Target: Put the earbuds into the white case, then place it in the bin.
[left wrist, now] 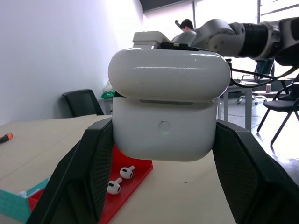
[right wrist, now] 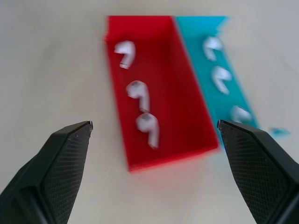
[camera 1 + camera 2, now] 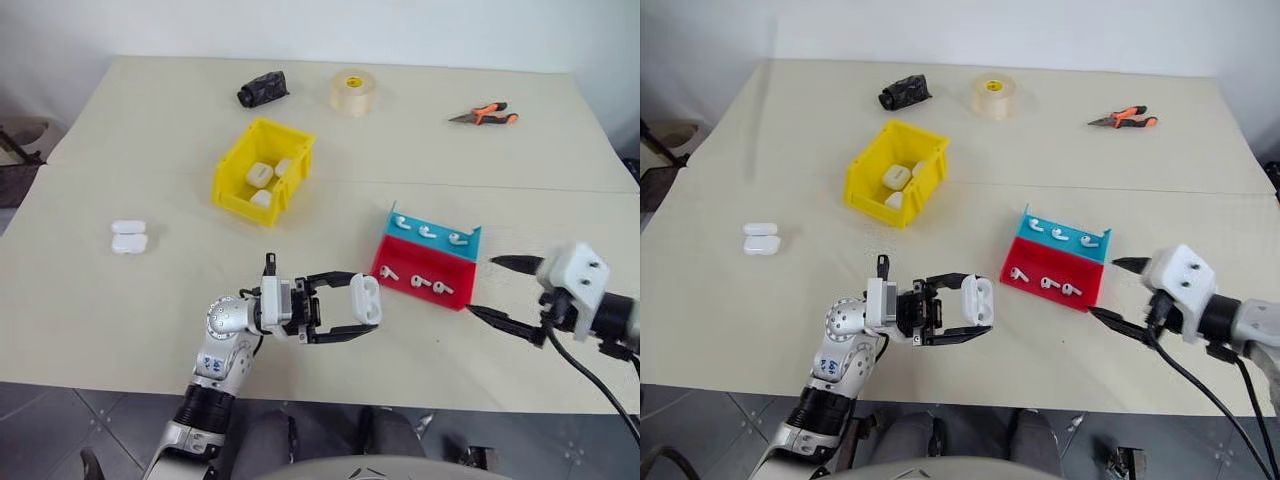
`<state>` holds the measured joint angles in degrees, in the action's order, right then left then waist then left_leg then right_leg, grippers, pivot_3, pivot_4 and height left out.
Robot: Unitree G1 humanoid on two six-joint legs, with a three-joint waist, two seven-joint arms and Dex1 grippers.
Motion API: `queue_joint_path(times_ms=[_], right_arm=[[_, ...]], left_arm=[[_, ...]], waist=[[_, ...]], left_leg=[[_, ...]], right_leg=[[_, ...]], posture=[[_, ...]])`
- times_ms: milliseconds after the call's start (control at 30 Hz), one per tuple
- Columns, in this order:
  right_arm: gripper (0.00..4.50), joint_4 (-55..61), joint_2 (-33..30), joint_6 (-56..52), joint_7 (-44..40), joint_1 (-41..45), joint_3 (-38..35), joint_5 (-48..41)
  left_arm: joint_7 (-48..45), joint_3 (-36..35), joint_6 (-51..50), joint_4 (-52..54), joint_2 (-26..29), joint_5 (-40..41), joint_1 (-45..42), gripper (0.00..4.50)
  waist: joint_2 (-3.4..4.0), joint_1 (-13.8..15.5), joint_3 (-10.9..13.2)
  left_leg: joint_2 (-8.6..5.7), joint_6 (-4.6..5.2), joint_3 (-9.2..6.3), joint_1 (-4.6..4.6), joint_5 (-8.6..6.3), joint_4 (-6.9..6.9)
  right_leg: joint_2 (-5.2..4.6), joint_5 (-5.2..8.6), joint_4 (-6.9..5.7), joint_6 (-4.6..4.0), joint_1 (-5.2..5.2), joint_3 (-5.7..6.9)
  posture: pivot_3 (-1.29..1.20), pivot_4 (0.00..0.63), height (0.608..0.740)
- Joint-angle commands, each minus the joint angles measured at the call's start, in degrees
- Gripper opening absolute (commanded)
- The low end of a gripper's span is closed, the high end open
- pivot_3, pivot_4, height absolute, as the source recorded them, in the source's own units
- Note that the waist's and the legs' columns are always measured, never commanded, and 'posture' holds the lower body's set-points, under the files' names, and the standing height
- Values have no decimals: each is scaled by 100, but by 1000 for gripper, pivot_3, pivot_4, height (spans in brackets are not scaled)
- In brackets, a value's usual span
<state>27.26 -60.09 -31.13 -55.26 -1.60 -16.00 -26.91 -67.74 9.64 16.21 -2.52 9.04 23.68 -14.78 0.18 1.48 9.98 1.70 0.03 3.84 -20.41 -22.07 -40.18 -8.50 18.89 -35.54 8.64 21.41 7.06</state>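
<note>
My left gripper (image 3: 362, 303) is shut on a white case (image 3: 367, 298) and holds it above the table's front edge, just left of the red tray (image 3: 455, 297). In the left wrist view the case (image 1: 166, 126) sits between both fingers, its lid wide open. Three earbuds (image 3: 418, 283) lie in the red tray and three more (image 3: 427, 232) in the teal tray (image 3: 475, 240) behind it. My right gripper (image 3: 484, 286) stands open to the right of the trays, pointing at them; the right wrist view shows the earbuds (image 2: 138, 91) between its fingers. The yellow bin (image 3: 232, 190) stands at centre left with white cases inside.
One more white case lies open on the table at the left. Along the far side sit a black crumpled object (image 3: 262, 89), a roll of tape (image 3: 354, 91) and orange-handled pliers (image 3: 485, 115).
</note>
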Motion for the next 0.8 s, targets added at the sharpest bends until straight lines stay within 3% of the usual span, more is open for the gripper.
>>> queue_joint_path(times_ms=[33,367,800], right_arm=[[4500,160,-335,-674,-133,665,720,-23],[4500,24,-477,-1900,-319,2672,2593,463],[4500,-407,-375,-1844,-454,3494,3636,1427]], left_arm=[[119,28,77,227,-16,69,48,2783],[324,5,84,434,122,85,268,2783],[563,45,98,621,186,67,461,2783]], waist=[[-1,9,0],[-1,-15,1],[0,-21,0]], left_leg=[[-2,0,-5,-3,0,0],[0,-1,-12,-26,0,-10],[0,-1,-29,-62,0,-37]], right_leg=[[0,0,1,0,-2,8],[-3,0,3,0,2,36],[-4,0,3,0,14,56]], posture=[[0,150,740],[0,150,740],[0,150,740]])
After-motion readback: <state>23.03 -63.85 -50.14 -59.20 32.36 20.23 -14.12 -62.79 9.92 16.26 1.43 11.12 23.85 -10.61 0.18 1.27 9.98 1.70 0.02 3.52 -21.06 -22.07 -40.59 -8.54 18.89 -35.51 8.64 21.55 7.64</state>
